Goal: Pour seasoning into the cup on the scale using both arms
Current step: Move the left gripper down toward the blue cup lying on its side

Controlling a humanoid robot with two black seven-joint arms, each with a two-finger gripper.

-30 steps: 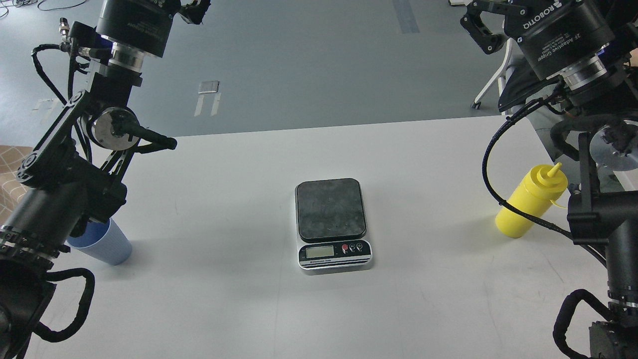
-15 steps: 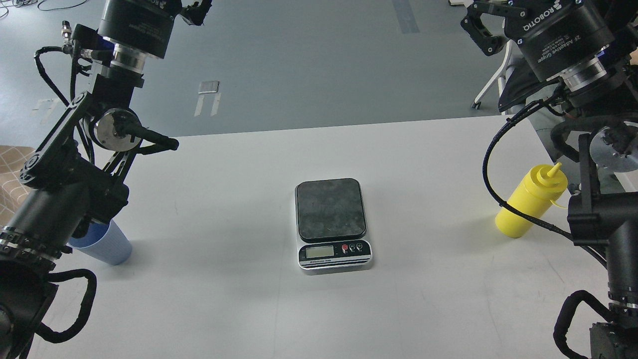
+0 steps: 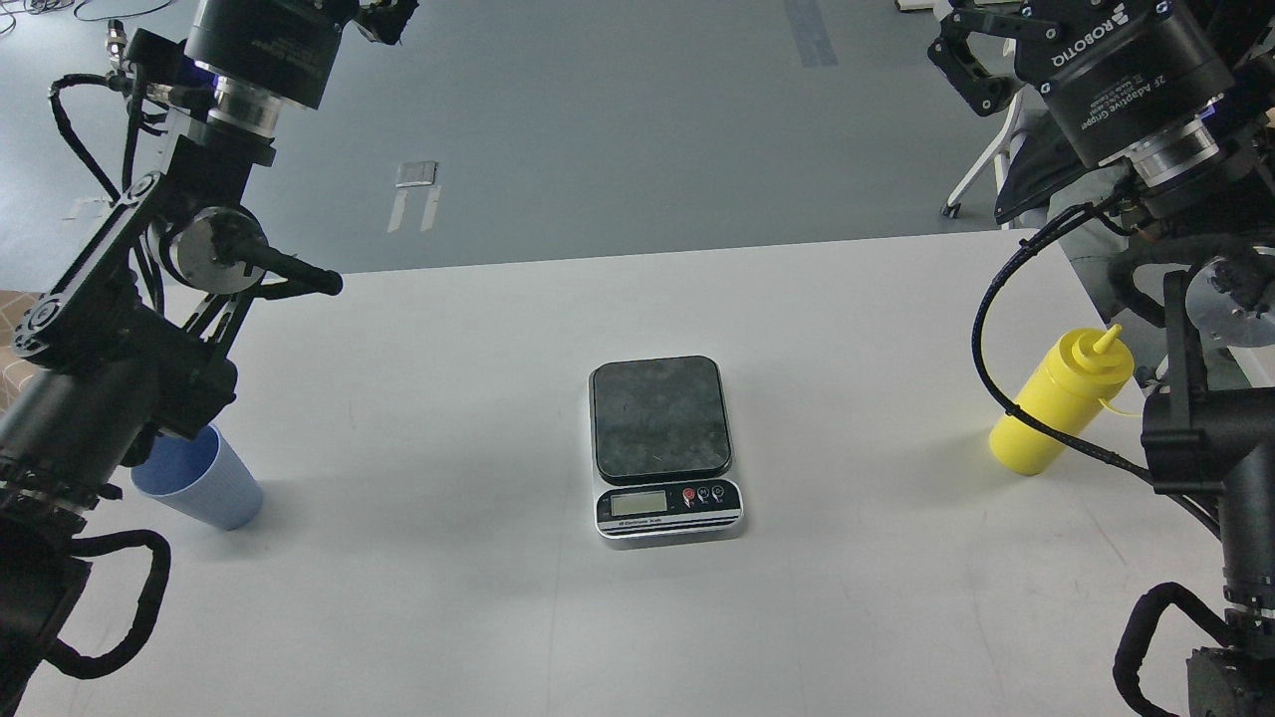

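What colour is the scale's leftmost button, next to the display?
Red. On the scale, the leftmost button is red; the two beside it look dark. Only the head view shows it.

White lettering is showing on the black body of the right gripper: "ROBOTIQ" along the upper edge, and below it "2F Adaptive Gripper", both running at a slant. The left gripper is carrying white print on its housing too, but it is coming through too dark and blurred to read. On the scale, a line of small print is sitting under the LCD, too fine to make out, and the display is giving no legible digits.
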